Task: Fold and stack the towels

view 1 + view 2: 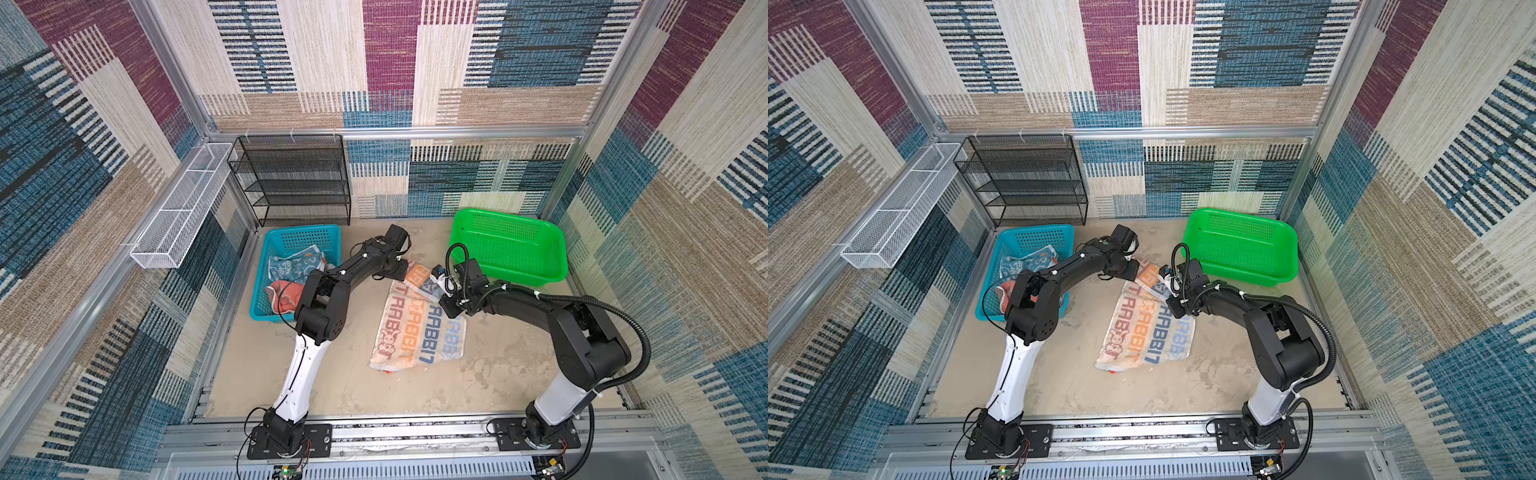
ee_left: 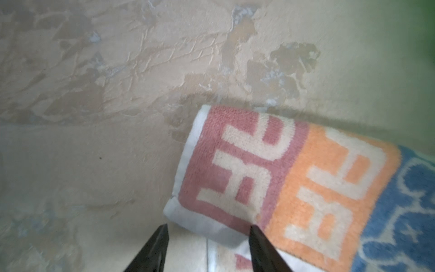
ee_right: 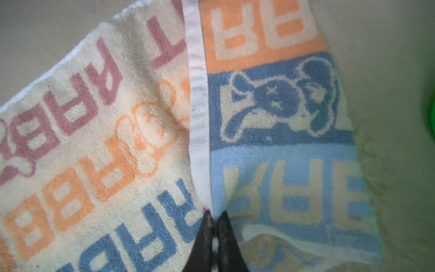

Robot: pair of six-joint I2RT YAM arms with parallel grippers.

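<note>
The left gripper (image 2: 208,229) is being largely hidden by its own arm in both top views. In the left wrist view only its two dark fingertips (image 2: 257,242) are being shown, cut off at the lower edge. They are being held apart, with the white hem at a corner of the lettered towel (image 1: 415,332) lying between them and nothing being clamped.

The right gripper (image 3: 215,215) is being kept pinched tight on that towel's white hem. The towel is being spread on the mottled beige table (image 1: 332,386) at the centre of both top views, and its far end is being doubled over onto itself.

A blue towel (image 1: 293,266) and a coral towel (image 1: 282,297) are being kept crumpled in the blue basket (image 1: 301,230) at centre left, partly covered by the left arm. A green basket (image 1: 509,216) is being seen at centre right. The space is being enclosed by patchwork woven walls.

"RABBIT" is being repeated across the lettered towel in pink, orange and blue.
</note>
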